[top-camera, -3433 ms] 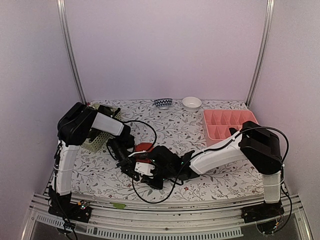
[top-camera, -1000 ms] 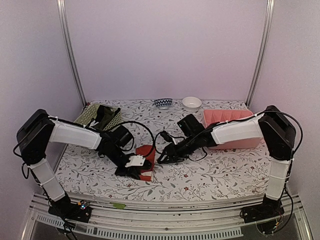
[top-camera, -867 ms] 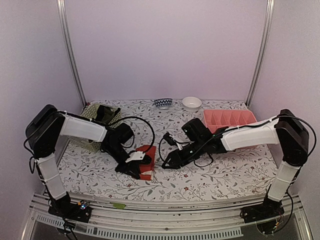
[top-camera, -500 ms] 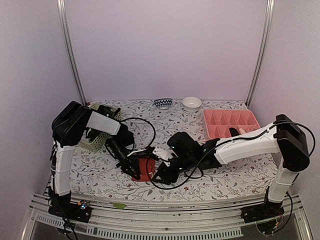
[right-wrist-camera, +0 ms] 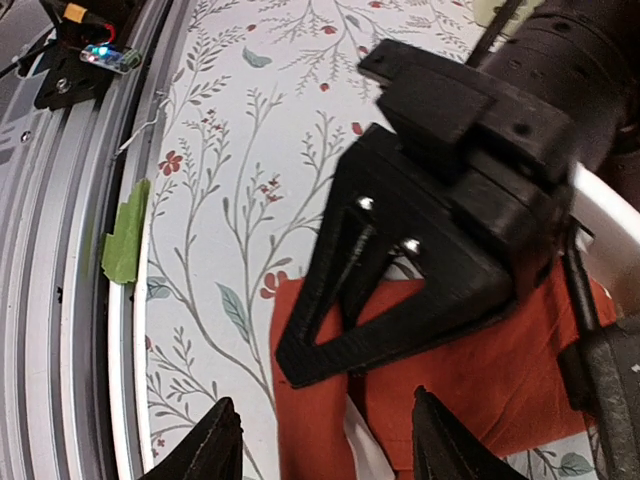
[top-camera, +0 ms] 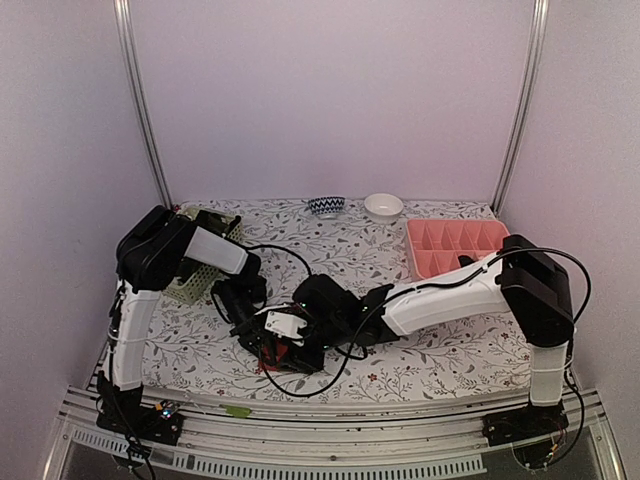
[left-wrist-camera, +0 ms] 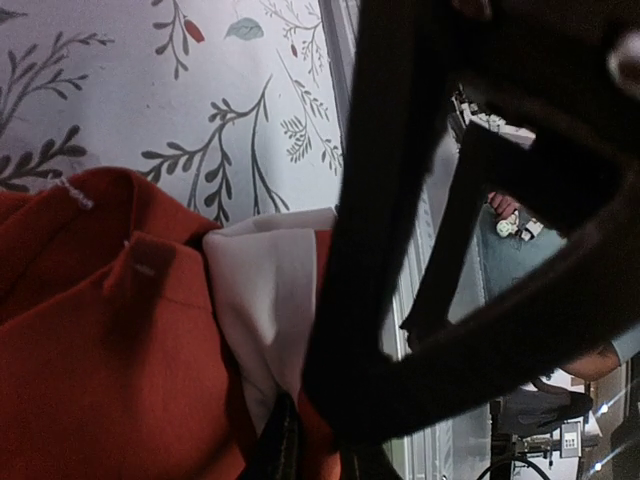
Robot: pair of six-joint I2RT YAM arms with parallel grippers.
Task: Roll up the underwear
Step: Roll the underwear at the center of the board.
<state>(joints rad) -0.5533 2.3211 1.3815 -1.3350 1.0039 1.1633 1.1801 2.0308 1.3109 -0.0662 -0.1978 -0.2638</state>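
The red underwear [right-wrist-camera: 480,390] lies bunched on the tabletop [top-camera: 440,350] near its front edge, left of centre, with its cream part [left-wrist-camera: 265,300] showing at one side. I see folds but no tight roll yet, so I judge most of the rolling is left to do. My left claw [right-wrist-camera: 300,370] is clenched on the cloth's edge. My right claw [right-wrist-camera: 325,450] hangs just above the cloth with its jaws spread, grasping nothing. A second ago the right arm was back by the middle of the tabletop; it has since swung in over the cloth and now hides most of it from above.
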